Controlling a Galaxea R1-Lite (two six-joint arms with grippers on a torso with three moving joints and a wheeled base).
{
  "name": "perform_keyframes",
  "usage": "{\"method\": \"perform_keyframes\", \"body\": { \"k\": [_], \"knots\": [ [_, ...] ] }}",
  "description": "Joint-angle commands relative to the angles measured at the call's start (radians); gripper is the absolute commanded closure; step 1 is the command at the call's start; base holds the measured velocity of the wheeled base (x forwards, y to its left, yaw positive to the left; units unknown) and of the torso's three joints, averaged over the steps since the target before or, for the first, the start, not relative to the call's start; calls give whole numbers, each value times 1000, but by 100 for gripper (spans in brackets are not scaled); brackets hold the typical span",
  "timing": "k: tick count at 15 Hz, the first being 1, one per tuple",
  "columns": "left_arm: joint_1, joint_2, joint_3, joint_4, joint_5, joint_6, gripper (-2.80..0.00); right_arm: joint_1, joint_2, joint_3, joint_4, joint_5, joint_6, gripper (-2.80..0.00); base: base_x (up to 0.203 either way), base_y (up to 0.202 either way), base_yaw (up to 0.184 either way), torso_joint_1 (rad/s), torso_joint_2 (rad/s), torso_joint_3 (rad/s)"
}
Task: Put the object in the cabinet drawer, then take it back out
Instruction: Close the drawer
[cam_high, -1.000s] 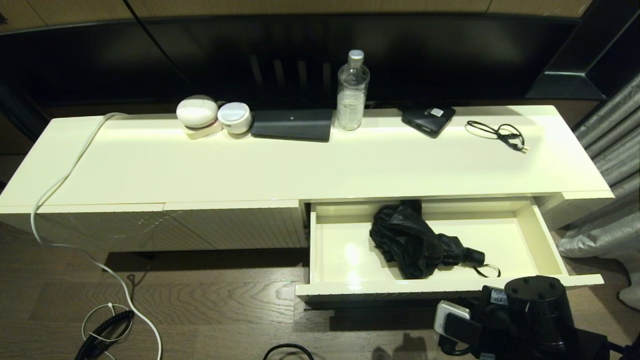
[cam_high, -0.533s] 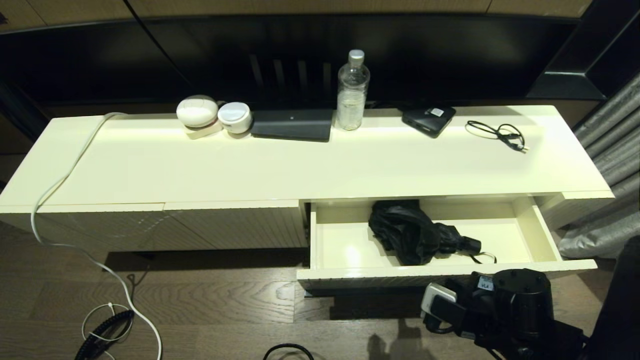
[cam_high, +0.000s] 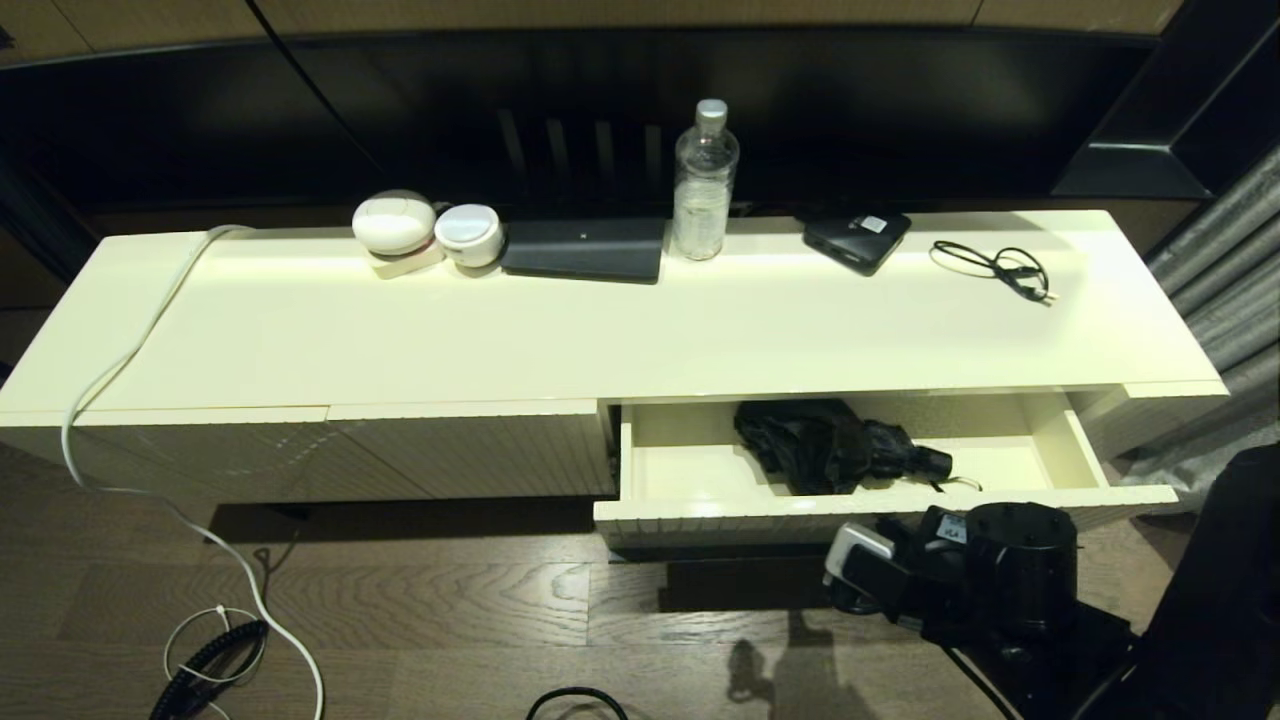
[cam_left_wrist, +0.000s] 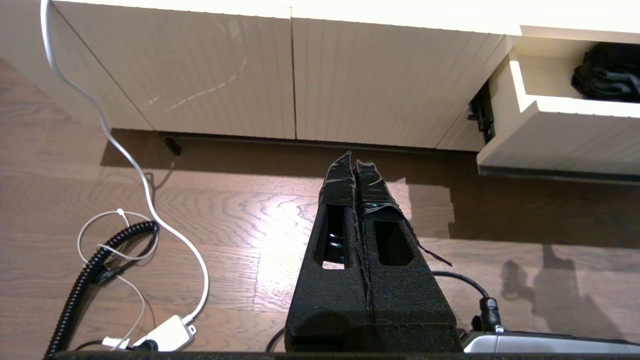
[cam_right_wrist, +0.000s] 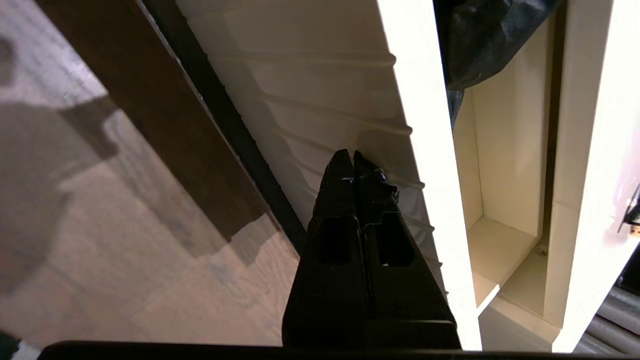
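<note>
The object, a black folding umbrella (cam_high: 830, 455), lies inside the cabinet drawer (cam_high: 760, 507), which stands partly open at the cabinet's right half. Its handle points right, and the cabinet top hides its far end. My right arm (cam_high: 1010, 570) is low in front of the drawer. In the right wrist view my right gripper (cam_right_wrist: 353, 157) is shut, its tips pressed against the ribbed drawer front (cam_right_wrist: 325, 90), with the umbrella (cam_right_wrist: 480, 40) showing beyond the rim. My left gripper (cam_left_wrist: 356, 159) is shut and empty above the floor, left of the drawer (cam_left_wrist: 575, 140).
On the cabinet top (cam_high: 600, 330) stand a clear bottle (cam_high: 705, 185), a flat dark slab (cam_high: 585, 248), a small black box (cam_high: 857, 240), a cable loop (cam_high: 995, 265) and two white round items (cam_high: 395, 222). A white cord (cam_high: 150, 500) trails over the floor at left. A grey curtain (cam_high: 1230, 300) hangs at right.
The drawer has slid inward with the umbrella in it, so less of its inside shows. My right arm has moved toward the cabinet with the drawer front.
</note>
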Motion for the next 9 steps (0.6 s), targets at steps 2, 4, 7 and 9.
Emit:
{"method": "perform_keyframes", "body": {
  "k": [2, 4, 7, 9],
  "knots": [
    [0, -2, 0, 0, 0, -1, 0, -25, 18, -53, -10, 0, -5, 0, 0, 0, 0, 0, 0, 0],
    [0, -2, 0, 0, 0, -1, 0, -39, 25, -88, -10, 1, -6, 0, 0, 0, 0, 0, 0, 0],
    [0, -2, 0, 0, 0, -1, 0, -50, 41, -142, -11, 1, -7, 0, 0, 0, 0, 0, 0, 0],
    [0, -2, 0, 0, 0, -1, 0, -58, 54, -194, -11, 1, -8, 0, 0, 0, 0, 0, 0, 0]
  ]
}}
